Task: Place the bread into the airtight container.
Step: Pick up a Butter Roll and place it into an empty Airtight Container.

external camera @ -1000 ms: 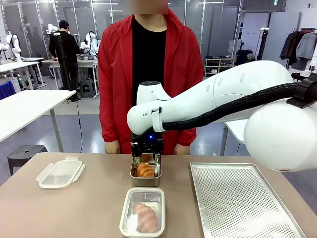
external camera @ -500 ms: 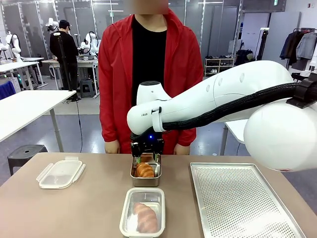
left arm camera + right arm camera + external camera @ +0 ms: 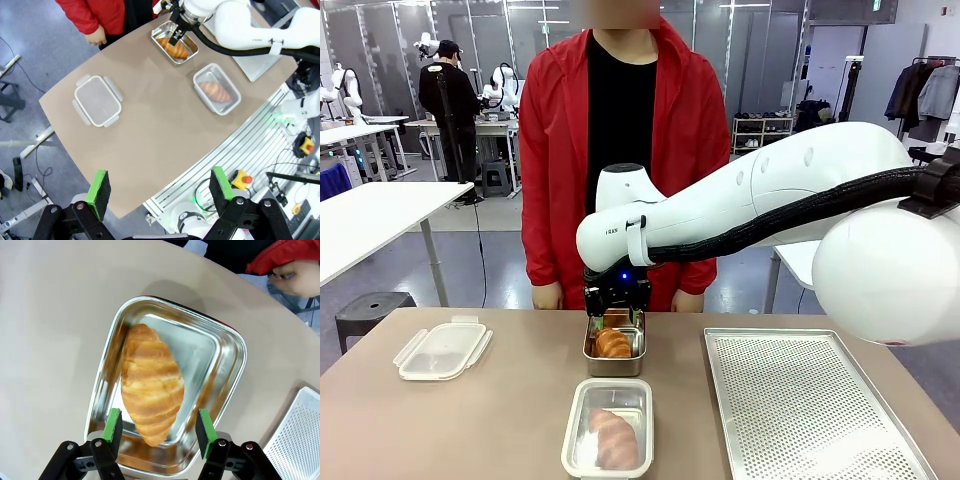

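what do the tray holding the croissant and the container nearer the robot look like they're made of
Tray: looks like polished metal, probably stainless steel; its walls mirror the croissant. Container: seems clear plastic with a whitish rim; the bread inside shows through its wall. The right gripper hangs open over the croissant.

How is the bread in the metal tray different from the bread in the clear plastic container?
The golden croissant in the steel tray sits farther away, with the open right gripper above it. The croissant in the clear plastic container sits nearer and looks paler and pinker, with no gripper near it. Both lie lengthwise, uncovered.
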`<state>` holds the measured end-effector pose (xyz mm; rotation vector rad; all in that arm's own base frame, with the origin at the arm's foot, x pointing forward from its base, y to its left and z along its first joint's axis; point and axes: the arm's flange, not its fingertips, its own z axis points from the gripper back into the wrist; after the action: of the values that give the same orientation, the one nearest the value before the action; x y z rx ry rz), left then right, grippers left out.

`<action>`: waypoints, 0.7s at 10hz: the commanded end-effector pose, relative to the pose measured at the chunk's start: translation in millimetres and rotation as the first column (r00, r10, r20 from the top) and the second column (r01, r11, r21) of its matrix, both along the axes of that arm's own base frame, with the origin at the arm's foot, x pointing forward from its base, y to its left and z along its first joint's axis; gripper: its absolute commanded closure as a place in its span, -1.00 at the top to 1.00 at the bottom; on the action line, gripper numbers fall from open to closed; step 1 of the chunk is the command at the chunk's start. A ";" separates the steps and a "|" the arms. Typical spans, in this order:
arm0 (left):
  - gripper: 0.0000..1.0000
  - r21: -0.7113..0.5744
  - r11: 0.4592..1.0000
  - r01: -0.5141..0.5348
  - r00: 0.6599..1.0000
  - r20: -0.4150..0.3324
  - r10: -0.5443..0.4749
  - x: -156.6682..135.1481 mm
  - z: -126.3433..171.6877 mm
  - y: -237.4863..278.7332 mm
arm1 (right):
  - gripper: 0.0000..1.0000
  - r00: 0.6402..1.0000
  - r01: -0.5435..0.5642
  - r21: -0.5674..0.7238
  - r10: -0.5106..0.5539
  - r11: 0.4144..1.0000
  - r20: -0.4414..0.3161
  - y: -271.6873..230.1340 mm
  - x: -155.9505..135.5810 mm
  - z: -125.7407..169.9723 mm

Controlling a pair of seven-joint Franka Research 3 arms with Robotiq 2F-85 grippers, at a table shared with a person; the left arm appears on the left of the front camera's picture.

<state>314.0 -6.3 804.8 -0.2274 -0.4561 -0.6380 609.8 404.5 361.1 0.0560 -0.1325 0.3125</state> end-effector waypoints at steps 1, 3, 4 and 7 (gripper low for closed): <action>1.00 -0.004 1.000 0.014 1.000 -0.005 -0.014 -2.3 1.1 0.8 | 0.48 1.000 0.000 0.001 0.000 1.000 0.000 0.2 -0.2 0.6; 1.00 -0.004 1.000 0.014 1.000 -0.005 -0.014 -2.3 1.1 0.8 | 0.48 0.999 -0.020 -0.005 0.020 1.000 0.033 -12.2 -8.3 32.2; 1.00 -0.004 1.000 0.014 1.000 -0.005 -0.014 -2.3 1.1 0.8 | 0.48 0.998 -0.060 0.008 0.060 0.998 0.022 -29.2 -21.3 63.2; 1.00 -0.004 1.000 0.014 1.000 -0.005 -0.014 -2.3 1.1 0.8 | 0.48 0.991 -0.124 0.108 0.118 0.986 0.057 -89.8 -64.0 152.5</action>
<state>314.0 -6.1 804.8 -0.2275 -0.4561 -0.6377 574.7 346.5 505.6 0.1058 -0.2150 0.3984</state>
